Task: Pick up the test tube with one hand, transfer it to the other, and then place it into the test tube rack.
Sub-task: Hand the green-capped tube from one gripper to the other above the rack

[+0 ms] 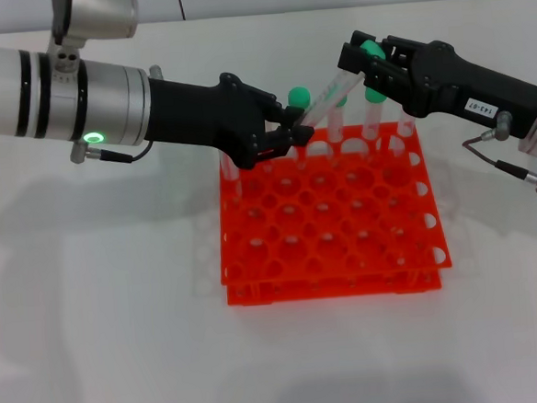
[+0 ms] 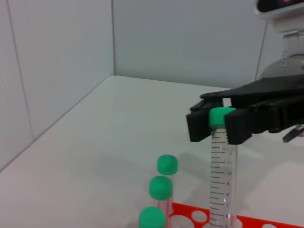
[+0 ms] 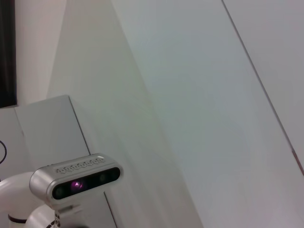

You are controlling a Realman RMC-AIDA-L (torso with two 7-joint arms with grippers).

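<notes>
Handover item: your L gripper [image 1: 293, 131] clamps the test tube [image 1: 322, 105] low, tilted toward R. R gripper [image 1: 367, 65] is closed around its green cap [image 2: 219, 116], above the rack [image 1: 330, 217], taking over.

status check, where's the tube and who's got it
Left gripper and right gripper both on tube, tilted above rack back row. Other tubes close beneath.

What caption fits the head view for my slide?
Silver-wristed left gripper and white-labelled right gripper both grip a slanted clear green-capped test tube above the orange-red rack.

Right gripper [image 1: 369, 62] label [image 1: 479, 107] reads "141-07".
</notes>
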